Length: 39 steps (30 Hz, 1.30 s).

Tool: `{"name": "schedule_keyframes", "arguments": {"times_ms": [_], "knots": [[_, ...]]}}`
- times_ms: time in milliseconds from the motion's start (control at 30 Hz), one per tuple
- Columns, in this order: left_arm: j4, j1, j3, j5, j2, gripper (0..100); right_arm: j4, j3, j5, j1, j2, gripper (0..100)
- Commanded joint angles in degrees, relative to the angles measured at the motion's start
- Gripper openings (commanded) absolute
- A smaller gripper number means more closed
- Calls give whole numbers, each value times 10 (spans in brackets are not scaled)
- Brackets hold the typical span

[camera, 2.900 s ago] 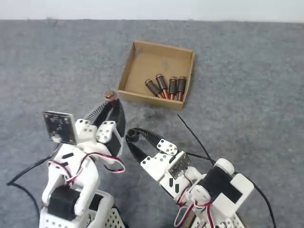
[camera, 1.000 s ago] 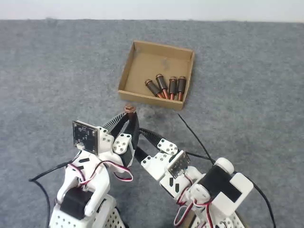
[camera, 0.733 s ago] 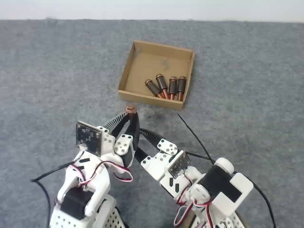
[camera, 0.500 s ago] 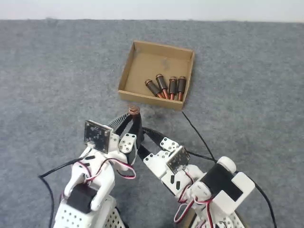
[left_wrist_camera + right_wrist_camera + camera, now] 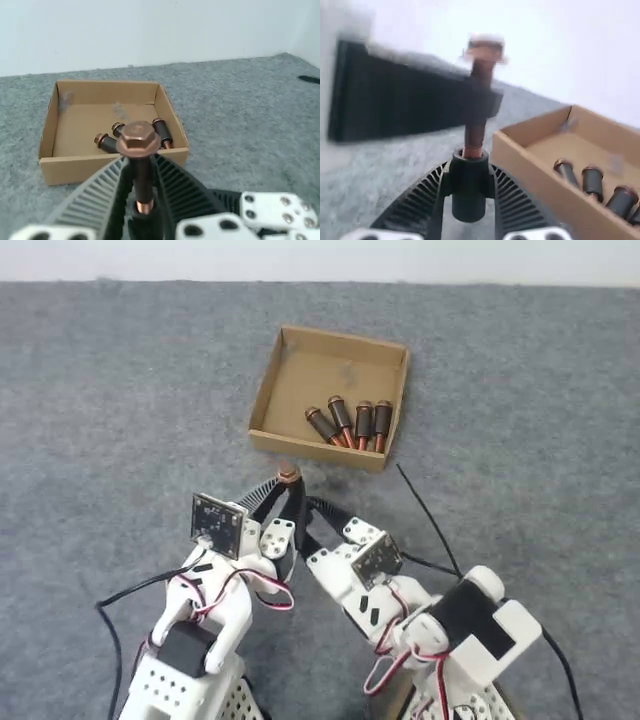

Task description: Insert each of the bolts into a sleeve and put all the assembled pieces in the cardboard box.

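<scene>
My left gripper (image 5: 285, 490) is shut on a copper bolt (image 5: 288, 476), held upright with its hex head (image 5: 138, 139) on top and its shaft (image 5: 142, 182) between the black fingers. Directly beneath it my right gripper (image 5: 469, 175) is shut on a black sleeve (image 5: 468, 190), also upright. The bolt's lower tip (image 5: 473, 149) sits at the sleeve's mouth. Both grippers meet just in front of the cardboard box (image 5: 300, 445). Several assembled pieces (image 5: 350, 423) lie side by side in the box's near right part.
Grey carpet covers the table around the box. A black cable (image 5: 420, 505) runs from the right arm toward the box's right corner. Another cable (image 5: 120, 600) loops out beside the left arm's base.
The left arm has swung right with the bolt, from beside the box's left corner to above the right gripper. The right arm has edged forward and slightly right under it.
</scene>
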Motion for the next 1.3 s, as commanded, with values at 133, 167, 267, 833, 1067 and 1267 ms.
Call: {"name": "schedule_keyframes", "arguments": {"times_ms": [133,167,267,833,1067,1267], "knots": [[-16,-22,-2,26,-12,10,-7,-21,-7,25,-31,6],[-12,-22,-2,26,-12,10,-16,-19,-7,25,-31,6],[12,-18,-2,25,-12,10,-69,-2,-7,23,-31,6],[50,-18,-2,26,-11,13,-110,12,-5,22,-31,6],[57,-18,-2,29,-11,13,-110,11,-5,22,-29,6],[71,-23,-2,48,-11,113,-82,4,-5,24,-31,6]]}}
